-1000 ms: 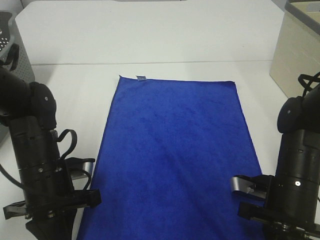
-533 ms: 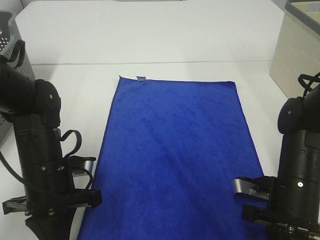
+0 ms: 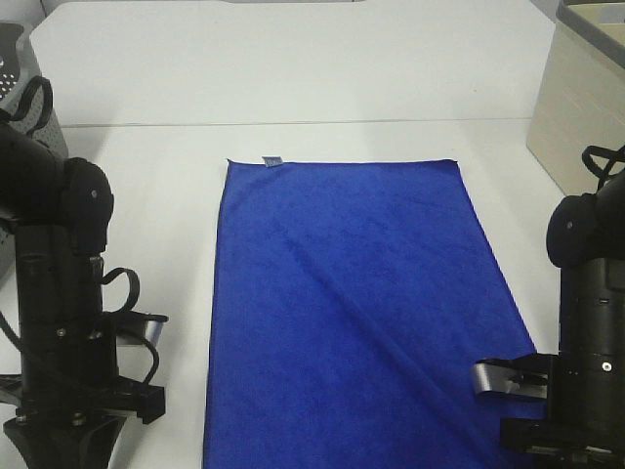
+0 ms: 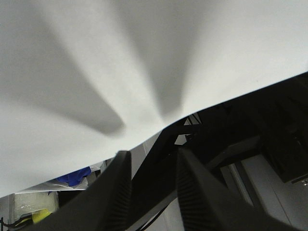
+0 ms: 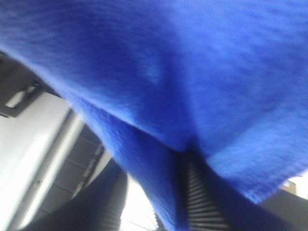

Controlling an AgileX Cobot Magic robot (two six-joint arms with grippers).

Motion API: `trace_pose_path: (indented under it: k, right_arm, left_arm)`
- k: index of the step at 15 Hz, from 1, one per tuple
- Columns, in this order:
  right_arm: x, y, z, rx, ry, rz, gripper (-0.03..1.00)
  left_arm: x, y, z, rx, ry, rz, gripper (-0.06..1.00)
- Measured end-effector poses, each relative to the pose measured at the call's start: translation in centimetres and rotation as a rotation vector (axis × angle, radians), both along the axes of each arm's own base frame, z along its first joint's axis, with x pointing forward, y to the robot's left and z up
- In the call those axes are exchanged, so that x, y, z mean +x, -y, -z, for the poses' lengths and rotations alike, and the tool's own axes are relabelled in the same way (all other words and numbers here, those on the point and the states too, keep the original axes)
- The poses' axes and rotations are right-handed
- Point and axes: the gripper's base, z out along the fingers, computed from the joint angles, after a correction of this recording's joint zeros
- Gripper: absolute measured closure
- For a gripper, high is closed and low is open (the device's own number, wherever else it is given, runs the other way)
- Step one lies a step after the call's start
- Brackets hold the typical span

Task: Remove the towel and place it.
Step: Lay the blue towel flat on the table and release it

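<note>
The royal-blue towel (image 3: 352, 303) lies flat on the white table (image 3: 146, 186), with its pale tag (image 3: 273, 159) at the far left corner. In the right wrist view my right gripper (image 5: 156, 199) is shut on a fold of the towel (image 5: 192, 72) at its near right corner. My right arm (image 3: 591, 342) stands at that corner. My left gripper (image 4: 153, 161) is open and empty over bare table at the near edge, with no cloth between its fingers (image 4: 120, 187). My left arm (image 3: 63, 322) stands apart from the towel's left edge.
A grey perforated basket (image 3: 21, 88) stands at the far left. A beige box (image 3: 576, 107) stands at the far right. The table's near edge (image 4: 144, 139) runs just under my left gripper.
The towel's near part has slid to the right with my right arm. My left arm has moved left, away from the towel's left edge.
</note>
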Motion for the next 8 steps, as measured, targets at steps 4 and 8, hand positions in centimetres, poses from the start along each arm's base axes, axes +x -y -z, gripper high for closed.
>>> trace_pose_path:
  k: [4,8]
  right_arm:
    - [0.1,-0.5,-0.1,-0.022,-0.011,0.074,0.39]
    - [1.3,-0.7,-3.4,0.015,0.154,0.081,0.32]
  left_arm:
    - [0.1,0.3,-0.5,-0.02,0.01,-0.024,0.62]
    - [0.3,0.4,-3.5,-0.055,0.106,-0.034,0.58]
